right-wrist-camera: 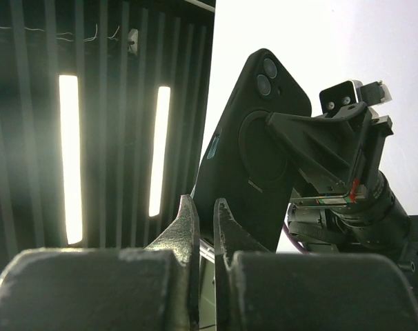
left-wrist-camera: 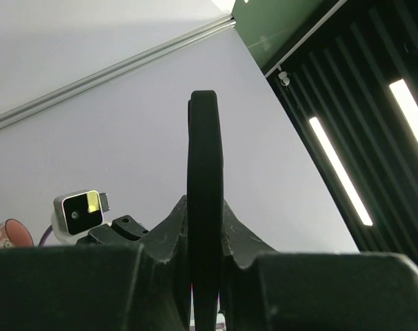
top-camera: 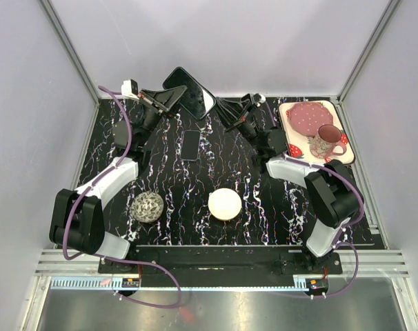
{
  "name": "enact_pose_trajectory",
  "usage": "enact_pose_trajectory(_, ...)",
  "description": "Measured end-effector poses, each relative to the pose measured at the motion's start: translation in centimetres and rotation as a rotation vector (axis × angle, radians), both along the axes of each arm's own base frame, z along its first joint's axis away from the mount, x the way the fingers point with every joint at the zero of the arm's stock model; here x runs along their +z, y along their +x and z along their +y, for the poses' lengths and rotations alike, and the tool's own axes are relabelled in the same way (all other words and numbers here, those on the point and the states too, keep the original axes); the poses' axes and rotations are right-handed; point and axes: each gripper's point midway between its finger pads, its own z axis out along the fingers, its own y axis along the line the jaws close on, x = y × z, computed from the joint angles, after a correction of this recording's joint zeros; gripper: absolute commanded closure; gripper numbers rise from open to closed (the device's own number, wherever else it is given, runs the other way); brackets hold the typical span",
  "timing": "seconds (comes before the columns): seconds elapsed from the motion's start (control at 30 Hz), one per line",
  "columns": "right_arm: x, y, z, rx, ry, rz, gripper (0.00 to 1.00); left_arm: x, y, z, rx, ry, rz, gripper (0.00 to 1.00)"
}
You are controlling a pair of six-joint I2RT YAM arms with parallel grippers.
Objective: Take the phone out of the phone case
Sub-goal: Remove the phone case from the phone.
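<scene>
Closest to us, in the left wrist view, the left gripper (left-wrist-camera: 204,210) has its dark fingers (left-wrist-camera: 161,241) clamped on the matte black rectangular phone case (left-wrist-camera: 204,138), which we see edge-on and upright. From above, the case is held in the air over the far edge of the black, white-veined table (top-camera: 264,200), with the glossy dark phone (top-camera: 192,93) seated inside it. Its camera lenses show through the cut-out in the right wrist view. The right gripper (right-wrist-camera: 203,221) has its fingers drawn nearly together at the case's lower edge, but we cannot tell whether they have caught the lip or only sit against it. We judge the step in hand to be peeling the case off while the left arm anchors it. To do it well we would grip only the soft rim, not the phone body, and start at one corner. We would keep the left clamp low on the case so the phone can slide out, and keep the whole lot over the table in case it drops. A thin dark rectangular slab (top-camera: 190,145) lies flat below, and we cannot tell what it is.
</scene>
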Motion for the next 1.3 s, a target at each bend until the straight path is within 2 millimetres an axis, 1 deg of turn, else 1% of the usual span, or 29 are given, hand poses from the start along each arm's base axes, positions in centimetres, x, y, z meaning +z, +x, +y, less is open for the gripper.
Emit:
enact_pose_trajectory(0.3, -0.1, -0.1, 0.3, 0.019, 0.025, -0.004, 1.00, 0.5, -0.1, 0.1, -0.018, -0.032, 0.017, 1.00)
enact_pose_trajectory(0.4, -0.8, -0.3, 0.2, 0.023, 0.020, 0.009, 1.00, 0.4, -0.2, 0.0, -0.036, -0.037, 0.029, 1.00)
enact_pose_trajectory(0.5, -2.0, -0.7, -0.1, 0.015, 0.002, 0.024, 1.00, -0.1, -0.4, -0.5, -0.072, -0.030, 0.060, 1.00)
enact_pose_trajectory(0.63, -3.3, -1.4, -0.6, -0.042, -0.063, 0.022, 1.00, -1.0, -0.5, -1.3, -0.125, -0.013, 0.108, 1.00)
enact_pose_trajectory(0.7, -3.6, -1.5, -0.7, -0.074, -0.103, 0.008, 1.00, -1.4, -0.5, -1.5, -0.137, -0.004, 0.122, 1.00)
enact_pose_trajectory(0.77, -3.7, -1.2, -0.5, -0.111, -0.158, -0.003, 1.00, -1.4, -0.4, -1.3, -0.132, -0.004, 0.122, 1.00)
enact_pose_trajectory(0.87, -2.6, -0.4, 0.1, -0.198, -0.304, -0.044, 1.00, -1.2, 0.1, -0.6, -0.105, -0.016, 0.124, 1.00)
enact_pose_trajectory(0.93, -1.8, -0.2, 0.3, -0.249, -0.410, -0.075, 0.92, -0.9, 0.3, -0.3, -0.096, -0.026, 0.121, 1.00)
enact_pose_trajectory(0.97, -1.5, -0.2, 0.3, -0.273, -0.462, -0.092, 0.85, -0.6, 0.2, -0.3, -0.096, -0.027, 0.116, 1.00)
enact_pose_trajectory(1.1, -0.7, -0.6, 0.2, -0.321, -0.621, -0.159, 0.76, 0.4, -0.4, -0.4, -0.108, -0.017, 0.086, 1.00)
enact_pose_trajectory(1.17, -0.6, -0.8, 0.4, -0.318, -0.675, -0.193, 0.72, 0.8, -0.9, -0.5, -0.126, -0.006, 0.070, 1.00)
enact_pose_trajectory(1.2, -0.7, -1.0, 0.5, -0.307, -0.700, -0.212, 0.69, 0.9, -1.0, -0.7, -0.135, 0.001, 0.064, 1.00)
enact_pose_trajectory(1.3, -1.0, -1.4, 1.1, -0.258, -0.753, -0.268, 0.67, 0.9, -1.6, -1.2, -0.170, 0.035, 0.052, 1.00)
